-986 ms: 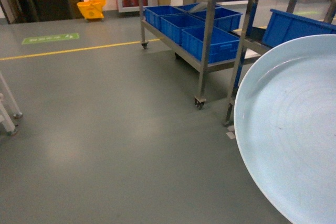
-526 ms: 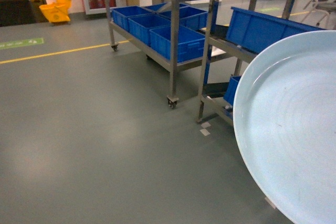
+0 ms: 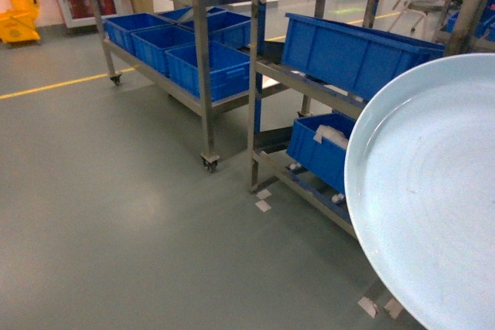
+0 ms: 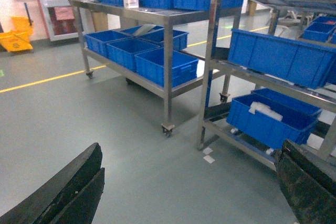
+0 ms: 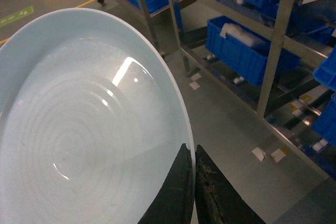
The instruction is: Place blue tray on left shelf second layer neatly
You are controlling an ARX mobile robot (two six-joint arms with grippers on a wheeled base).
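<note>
1. Two dark fingers of the right gripper (image 5: pixel 191 169) are pressed nearly together on the raised rim of the large round pale sky-blue plastic tray (image 5: pixel 79 129), one finger (image 5: pixel 178 192) on the inner side and the other on the outer side, so the rim is pinched between them.
2. The tray is held off the floor, its edge in the pinch and its faint concentric rings spreading to the left of the fingers in the right wrist view.
3. In the head view the tray (image 3: pixel 433 199) fills the lower right, in front of the shiny stainless-steel shelf rack (image 3: pixel 253 75) and not on any of its tiers.
4. The left gripper (image 4: pixel 189 192) is spread wide: one black finger (image 4: pixel 68 192) sits at the lower left of its wrist view, the other at the lower right, with nothing between them but grey floor (image 4: pixel 105 129).
5. The rack's middle tier carries a deep saturated-blue ribbed crate (image 3: pixel 352 52); a second blue crate (image 3: pixel 321 152) sits on the tier below.
6. A wheeled steel rack (image 3: pixel 197 44) further left holds more blue crates.
</note>
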